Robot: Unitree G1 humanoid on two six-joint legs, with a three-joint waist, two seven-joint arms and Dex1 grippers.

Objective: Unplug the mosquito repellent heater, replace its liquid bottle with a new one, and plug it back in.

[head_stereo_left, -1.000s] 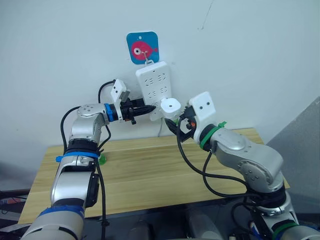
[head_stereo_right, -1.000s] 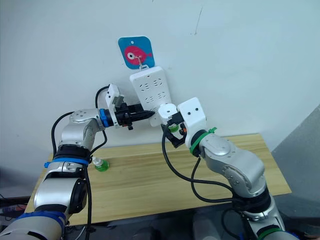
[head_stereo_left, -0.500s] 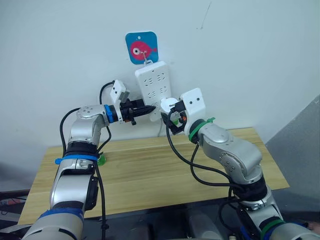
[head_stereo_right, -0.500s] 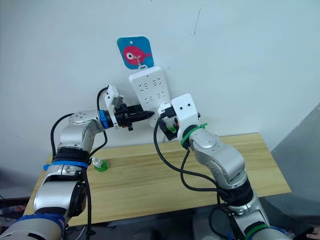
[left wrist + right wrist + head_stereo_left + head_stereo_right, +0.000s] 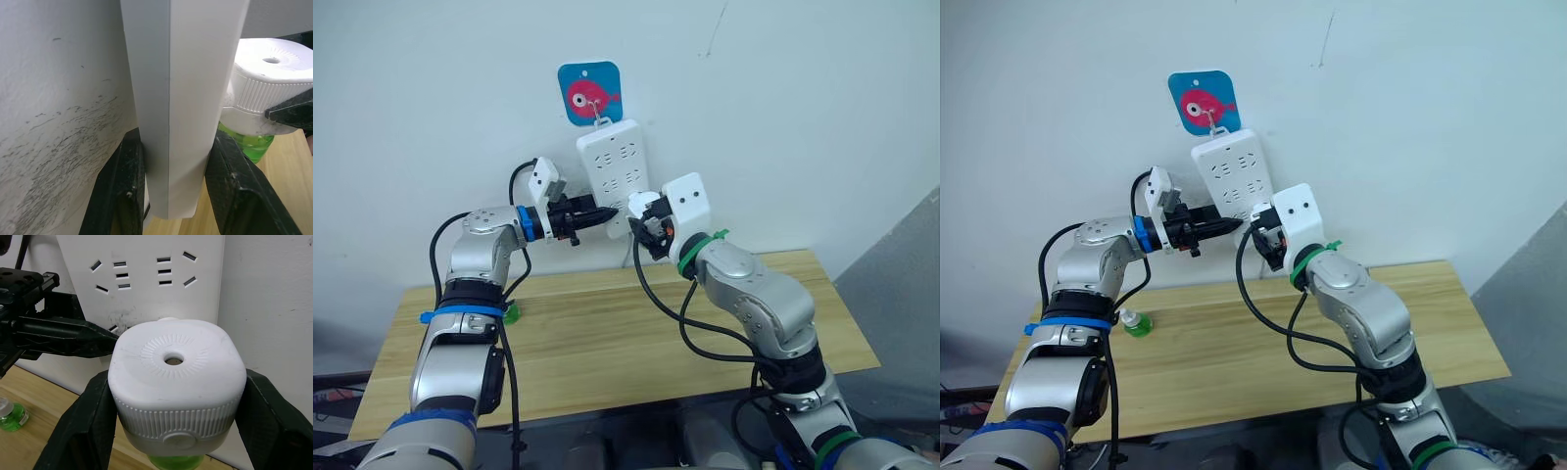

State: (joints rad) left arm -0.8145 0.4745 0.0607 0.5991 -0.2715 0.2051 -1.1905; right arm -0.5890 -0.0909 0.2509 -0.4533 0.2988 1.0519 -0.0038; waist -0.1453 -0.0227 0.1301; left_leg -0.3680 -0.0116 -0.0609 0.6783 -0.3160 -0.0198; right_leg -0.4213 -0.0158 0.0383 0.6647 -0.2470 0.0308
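My right gripper (image 5: 176, 416) is shut on the mosquito repellent heater (image 5: 176, 367), a white rounded unit with a round vent hole on top. A liquid bottle (image 5: 249, 144) of green fluid hangs under it. The heater (image 5: 643, 206) is right up against the lower front of the white power strip (image 5: 612, 171) on the wall; its prongs are hidden. My left gripper (image 5: 176, 139) is shut on the strip's lower end, one black finger (image 5: 129, 181) on its front and the other behind it. Another small green bottle (image 5: 1139, 323) stands on the wooden table (image 5: 607, 333) at the left.
The power strip hangs from a hook on a blue sticker with a pink fish (image 5: 590, 93). Its cable runs down the wall behind the table. Black cables loop from both wrists over the table.
My right gripper has moved in and closed on the heater at the lower part of the power strip. The left gripper has held still on the strip.
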